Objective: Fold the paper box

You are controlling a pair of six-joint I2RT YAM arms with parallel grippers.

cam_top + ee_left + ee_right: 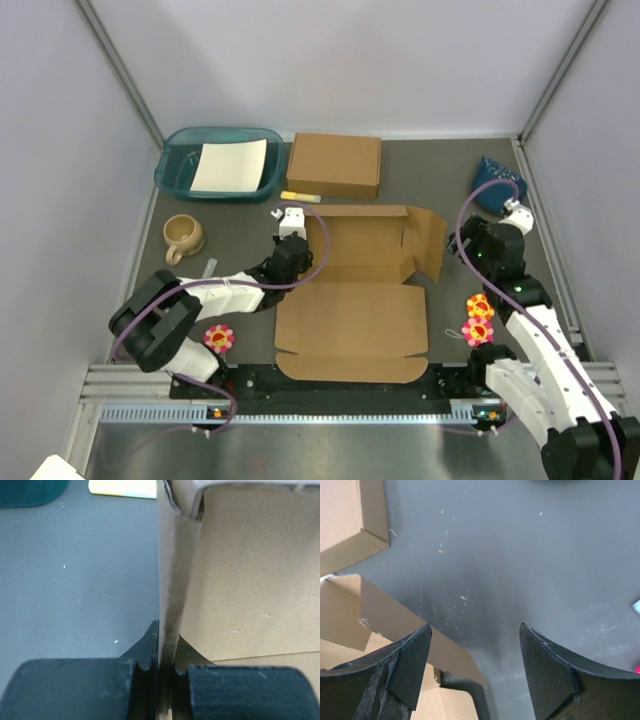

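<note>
Walls are going up: the left pincer [167, 680] clamps the paper box [352, 312] by its upright left wall. The right pincer [475, 665], jaws apart, likely takes the opposite wall next.

Teal tray [176, 160] holding white sheet [230, 165], closed box [334, 164] just beside it, yellow stick [301, 196], mug [184, 236] at left, blue cloth [497, 186] far right.

Walls [350, 60]: pale grey panels stand at 9, 12 and 3 o'clock.
Table [440, 160]: dark grey, speckled top.
Struts [120, 65]: aluminium, at 11 and 1 o'clock.
Rail [330, 410]: metal, at 6 o'clock.
Light: soft, even.
</note>
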